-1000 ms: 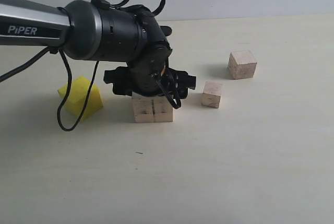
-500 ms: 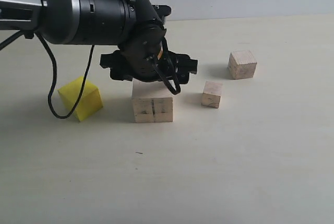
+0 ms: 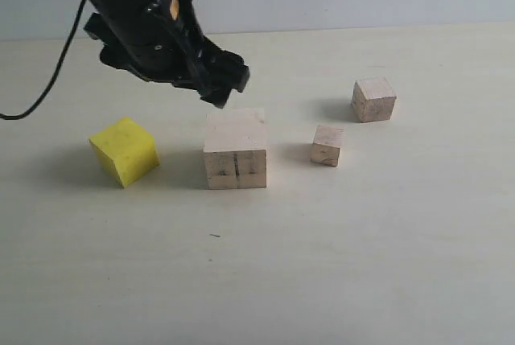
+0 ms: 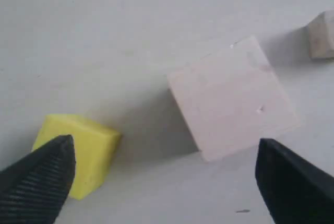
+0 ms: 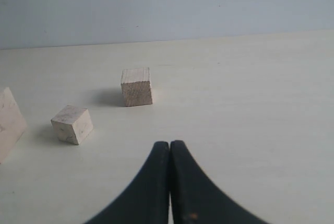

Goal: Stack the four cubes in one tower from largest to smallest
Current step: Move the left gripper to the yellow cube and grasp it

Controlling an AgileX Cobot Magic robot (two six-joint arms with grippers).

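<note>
Left gripper (image 4: 164,151) hangs wide open and empty above the large cube (image 3: 235,149), whose cracked face points near. Yellow cube (image 3: 124,150) sits left, corner nearward. Right: small cube (image 3: 327,145); farther, medium cube (image 3: 373,99). Right gripper (image 5: 170,153) is closed, empty.

In the exterior view the left arm (image 3: 145,23) is cut off at eleven o'clock. The left wrist view's edge clips a smaller wood cube (image 4: 322,35); the right wrist view's edge clips the large wood cube (image 5: 9,122).
</note>
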